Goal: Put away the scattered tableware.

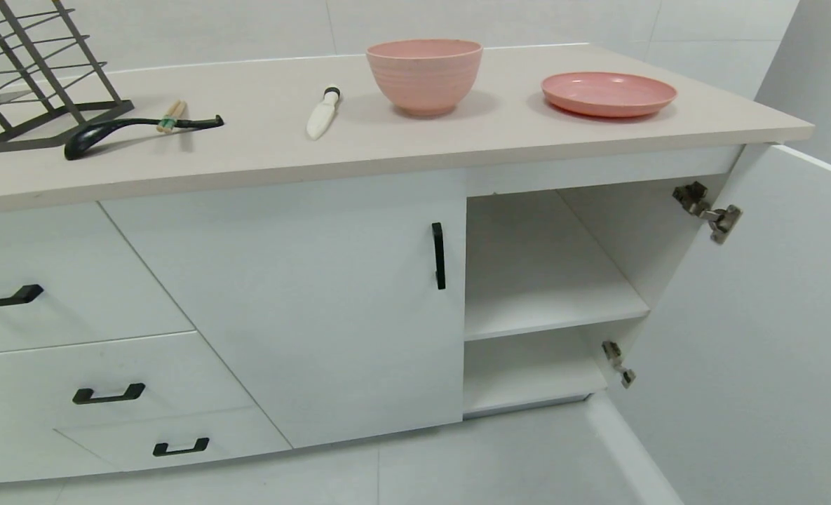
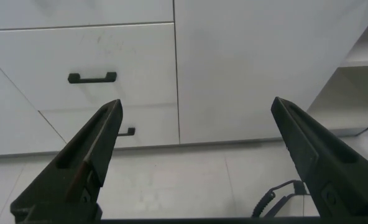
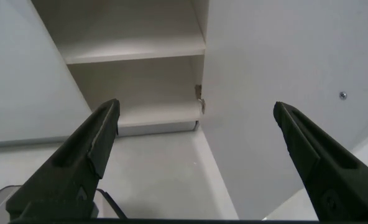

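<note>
Resting on the countertop [image 1: 247, 151]: pink bowl [image 1: 424, 73], pink plate [image 1: 608, 93] just beside it. Probably being light, rigid, slick plastic; pinching over the rim seeming safest. Hanging spread wide and empty: left gripper [image 2: 195, 106] facing drawers [image 2: 91, 50], right gripper [image 3: 195, 106] facing the open cabinet shelf [image 3: 134, 46].

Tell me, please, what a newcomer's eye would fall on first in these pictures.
The pink bowl and the pink plate stand out, side by side on the pale counter. Below them the cabinet door hangs wide open on the right, showing two white shelves.
</note>
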Robot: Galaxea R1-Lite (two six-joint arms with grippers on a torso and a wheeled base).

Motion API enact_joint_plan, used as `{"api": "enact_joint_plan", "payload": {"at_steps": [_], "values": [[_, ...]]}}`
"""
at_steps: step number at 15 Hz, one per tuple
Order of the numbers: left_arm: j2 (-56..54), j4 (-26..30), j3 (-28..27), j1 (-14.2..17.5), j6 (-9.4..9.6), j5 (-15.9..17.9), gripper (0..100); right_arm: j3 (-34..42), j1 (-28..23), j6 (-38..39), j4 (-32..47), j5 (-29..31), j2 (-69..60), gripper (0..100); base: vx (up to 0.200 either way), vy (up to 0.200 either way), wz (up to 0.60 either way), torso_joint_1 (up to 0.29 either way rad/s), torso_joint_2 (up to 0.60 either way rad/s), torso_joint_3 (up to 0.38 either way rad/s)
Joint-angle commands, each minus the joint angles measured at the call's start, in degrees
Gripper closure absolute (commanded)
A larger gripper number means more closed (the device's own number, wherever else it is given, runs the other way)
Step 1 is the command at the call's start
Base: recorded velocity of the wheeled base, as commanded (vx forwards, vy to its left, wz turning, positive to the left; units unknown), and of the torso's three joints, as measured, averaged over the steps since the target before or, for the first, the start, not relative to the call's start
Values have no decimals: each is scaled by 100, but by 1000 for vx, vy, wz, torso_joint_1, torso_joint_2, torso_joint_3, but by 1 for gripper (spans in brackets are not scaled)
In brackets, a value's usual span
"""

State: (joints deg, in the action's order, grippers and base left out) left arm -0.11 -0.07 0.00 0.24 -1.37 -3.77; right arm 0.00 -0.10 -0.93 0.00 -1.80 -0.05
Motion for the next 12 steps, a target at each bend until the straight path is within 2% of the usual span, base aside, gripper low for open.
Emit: {"api": "enact_joint_plan", "payload": {"at_steps": [1, 5, 12], "values": [[11, -1, 0, 2, -4, -1, 0, 0, 1, -4, 0, -4, 5, 0, 200, 0, 0, -2, 2, 7], [11, -1, 0, 2, -4, -1, 0, 0, 1, -4, 0, -4, 5, 0, 200, 0, 0, 1, 2, 2], [11, -1, 0, 2, -30, -1, 0, -9, 1, -13, 0, -4, 5, 0, 0, 0, 0, 0, 0, 0]]}}
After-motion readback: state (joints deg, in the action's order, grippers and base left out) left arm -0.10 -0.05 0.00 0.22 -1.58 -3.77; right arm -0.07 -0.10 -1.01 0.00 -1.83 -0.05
